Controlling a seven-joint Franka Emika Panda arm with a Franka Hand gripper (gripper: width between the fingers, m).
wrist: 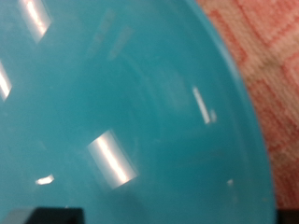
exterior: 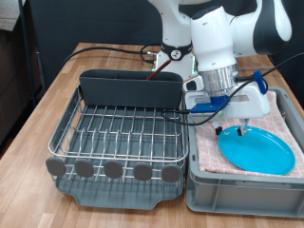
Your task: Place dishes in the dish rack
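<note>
The round light-blue plate [exterior: 258, 152] lies flat on a pink checkered cloth [exterior: 285, 114] in a grey bin, at the exterior view's right. My gripper [exterior: 235, 130] hangs just over the plate's left rim, its fingers apart, with the rim between them. The wrist view is filled by the plate [wrist: 121, 103] seen from very close, with cloth [wrist: 266, 56] at one corner. The dish rack [exterior: 119, 128], a silver wire grid in a dark grey tray, stands to the left with only a dark red utensil in it. Its tall utensil compartment [exterior: 128, 90] is at the back. The mug and the wooden spoon are out of view.
The grey bin [exterior: 237, 185] stands right beside the rack on a wooden table [exterior: 38, 114]. Black cables [exterior: 142, 52] run across the table behind the rack. The robot's base [exterior: 176, 43] stands at the back.
</note>
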